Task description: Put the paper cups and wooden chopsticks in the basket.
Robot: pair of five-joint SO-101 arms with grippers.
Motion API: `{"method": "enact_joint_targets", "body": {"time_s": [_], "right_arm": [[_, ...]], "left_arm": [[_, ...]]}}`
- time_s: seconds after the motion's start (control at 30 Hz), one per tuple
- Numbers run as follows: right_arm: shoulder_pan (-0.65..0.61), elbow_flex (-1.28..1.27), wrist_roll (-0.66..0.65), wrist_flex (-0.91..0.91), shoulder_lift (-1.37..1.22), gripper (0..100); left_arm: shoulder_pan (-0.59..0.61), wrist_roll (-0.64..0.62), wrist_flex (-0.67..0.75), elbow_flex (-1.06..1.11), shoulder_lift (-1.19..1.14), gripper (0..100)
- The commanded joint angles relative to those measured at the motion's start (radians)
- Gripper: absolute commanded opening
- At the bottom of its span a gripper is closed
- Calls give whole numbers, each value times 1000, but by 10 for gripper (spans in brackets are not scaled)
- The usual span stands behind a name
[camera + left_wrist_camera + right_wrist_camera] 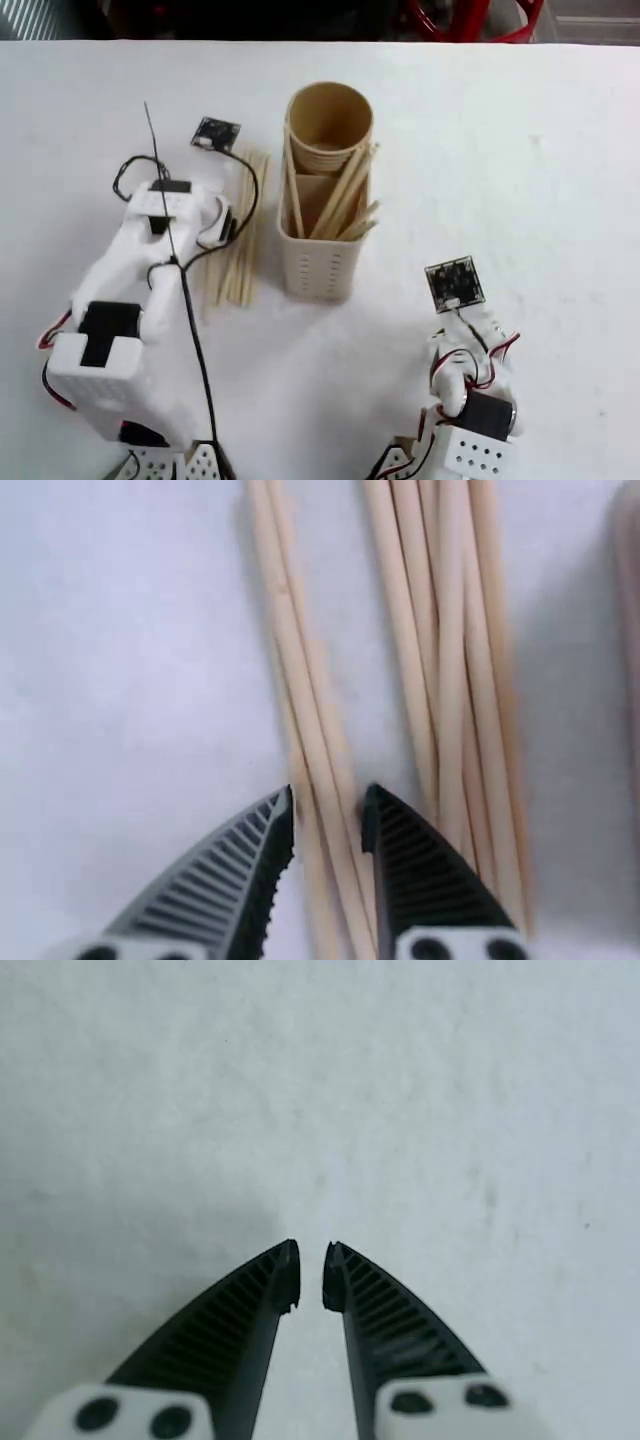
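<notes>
We find the loose chopsticks (240, 235) lying flat on the bench (530, 150), just beside the basket (322, 265) on its left. Their long axis runs from the far edge toward the near edge. Their near ends are in plain view beside the left arm.

In the left wrist view, the left pincer (327, 815) is closed to a narrow gap around two of these chopsticks (305, 710). Its fingertips appear to lie against their sides. The remaining sticks (445, 680) lie beside them, cut off at the frame edge.

The basket stands upright near the bench's middle. It holds stacked paper cups (328, 115), mouth up, and leaning chopsticks (345, 195).

The right pincer (310, 1275) sits over bare bench toward the near right corner. It is almost closed, with a thin slit between the tips, and holds nothing.
</notes>
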State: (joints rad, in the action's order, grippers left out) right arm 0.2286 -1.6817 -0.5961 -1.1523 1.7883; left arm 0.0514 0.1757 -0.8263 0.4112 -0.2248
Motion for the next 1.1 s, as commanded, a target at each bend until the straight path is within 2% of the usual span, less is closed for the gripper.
{"method": "enact_joint_targets", "body": {"time_s": [0.0, 0.23, 0.6, 0.73, 0.9, 1.07], "right_arm": [[4, -9, -5, -4, 5, 57], [4, -9, -5, -4, 5, 57], [4, -9, -5, -4, 5, 57], [4, -9, -5, -4, 5, 57], [4, -9, -5, -4, 5, 57], [4, -9, -5, -4, 5, 57]], "left_arm": [[-8, 11, -3, 2, 114, 89], [-79, 9, 101, 212, 311, 116], [-59, 2, 104, 213, 295, 116], [-59, 0, 83, 133, 166, 116], [-42, -55, -66, -58, -8, 113], [-22, -75, -149, -152, -82, 113]]}}
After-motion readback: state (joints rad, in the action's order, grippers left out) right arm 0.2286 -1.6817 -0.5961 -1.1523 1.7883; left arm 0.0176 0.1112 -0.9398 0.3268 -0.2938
